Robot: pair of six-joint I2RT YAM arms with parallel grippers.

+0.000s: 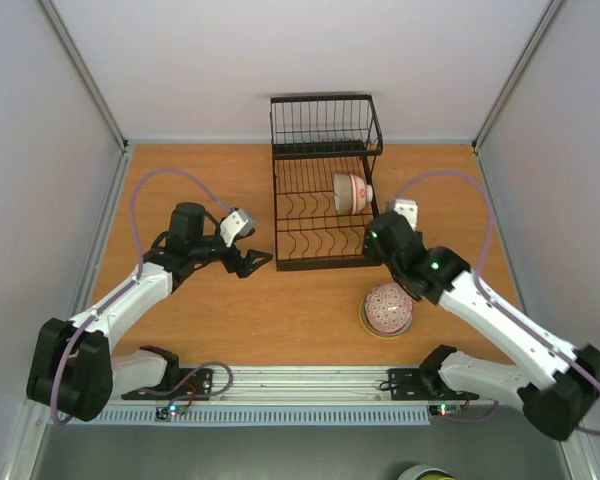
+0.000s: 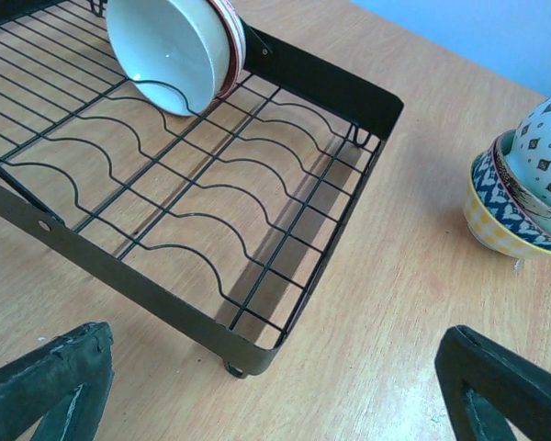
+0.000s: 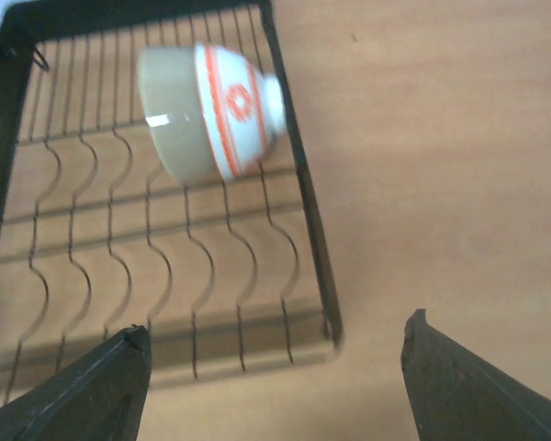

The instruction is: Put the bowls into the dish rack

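Left claw (image 1: 252,262): spread wide, nothing between the fingers (image 2: 46,395), low over the bare counter (image 1: 280,310). Just ahead of it, a front corner of the dish rack (image 1: 310,205): black wire, wavy dividers, flat on small feet. Ahead and to the left of this claw, at the far end of the divider rows: two nested rack bowls (image 2: 170,50), white inside, red-lined rim, tipped on edge and leaning in the wires. Off to the right of the same claw and well apart from it: stacked bowls (image 2: 523,184) on the counter, apart from the rack. Top one upside down with a small diamond print, blue-patterned and yellow ones beneath. Count of the stack unsure, probably three.

Right claw (image 1: 373,243): spread too, empty, fingers (image 3: 477,386) well apart, hovering at the rack's right front edge. Ahead of it and slightly left, the rack bowls again, cream with an orange-red band, on their sides just inside the right rim wire. View blurred here. Rack's front corner ahead of this claw, between the two fingers. Stack behind this claw, beside the forearm, touching no finger.
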